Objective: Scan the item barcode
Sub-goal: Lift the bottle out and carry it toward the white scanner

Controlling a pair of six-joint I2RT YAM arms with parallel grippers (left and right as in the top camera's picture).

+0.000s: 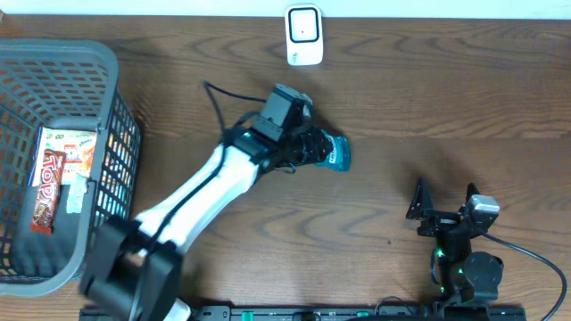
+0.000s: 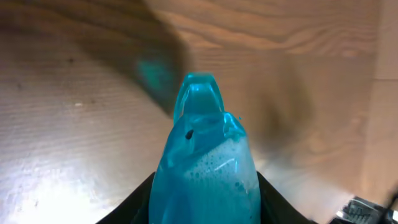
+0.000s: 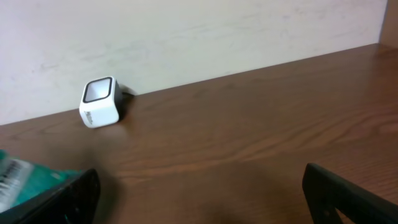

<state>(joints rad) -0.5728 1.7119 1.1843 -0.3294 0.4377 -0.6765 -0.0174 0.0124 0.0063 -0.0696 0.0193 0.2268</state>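
The item is a teal translucent bottle (image 1: 336,152) with foamy blue liquid inside, held just above the middle of the table. My left gripper (image 1: 312,147) is shut on it; in the left wrist view the bottle (image 2: 208,168) fills the space between the black fingers (image 2: 138,202), its narrow end pointing away. The white barcode scanner (image 1: 303,34) stands at the table's far edge, well beyond the bottle. My right gripper (image 1: 443,198) rests open near the front right, with nothing between its fingers (image 3: 339,196). The right wrist view shows the scanner (image 3: 99,102) and the bottle's labelled edge (image 3: 25,177) at far left.
A grey plastic basket (image 1: 107,62) sits at the left edge, holding a red snack bar (image 1: 46,189) and another packet (image 1: 78,152). A black cable (image 1: 223,94) trails from the left arm across the wood. A pale wall backs the table.
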